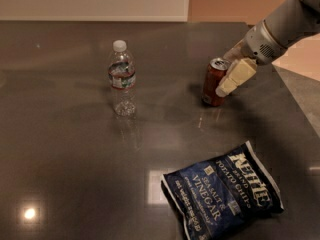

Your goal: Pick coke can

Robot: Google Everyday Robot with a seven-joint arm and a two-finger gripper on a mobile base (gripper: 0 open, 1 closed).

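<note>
Dark glossy table [60,149] held the can [215,81] upright, bottle [122,79] left of it, chip bag [222,196] in front. The gripper [229,78] sat at the can's right side; spread, not yet pinching. Centring on the can before squeezing seemed wisest.

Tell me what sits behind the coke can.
Behind the coke can: dark table, and the pincer at its right side. The can covers part of the pincer.

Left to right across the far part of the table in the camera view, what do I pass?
water bottle → coke can → gripper, up against the can's right side.
</note>
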